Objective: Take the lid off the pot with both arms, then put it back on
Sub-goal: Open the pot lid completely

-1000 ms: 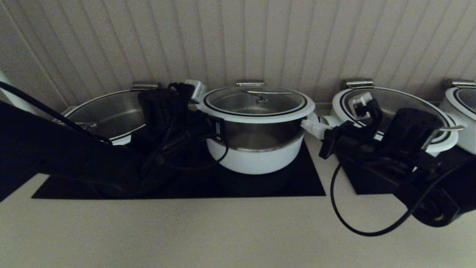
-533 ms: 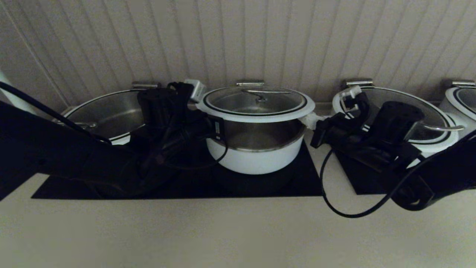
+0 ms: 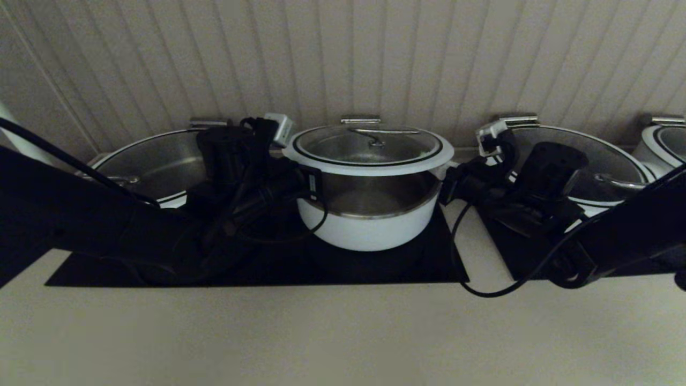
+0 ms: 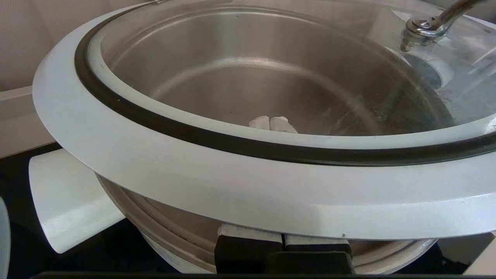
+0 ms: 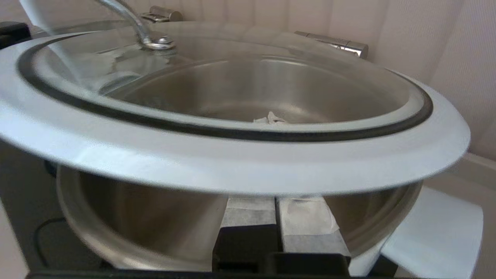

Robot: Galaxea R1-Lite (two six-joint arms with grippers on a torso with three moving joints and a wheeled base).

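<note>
Left gripper: jaws pressed together, tips slid under the lid's white rim, nothing clamped between them. Right gripper: jaws likewise together, white-wrapped tips under the rim on the opposite side.

Lid: propped on both sets of tips, tilted with its front edge raised and its back edge still down on the pot, steel wall showing in the gap. Curved steel handle at centre, beyond either gripper's tips.

Pot: directly below the lid, between the two grippers, seated on a black hob panel. White stub handle just beside the left tips; the other stub handle just beside the right tips.

Wider pot: behind the left arm. Second wide lidded pot: behind the right arm. Ribbed wall: beyond all.
</note>
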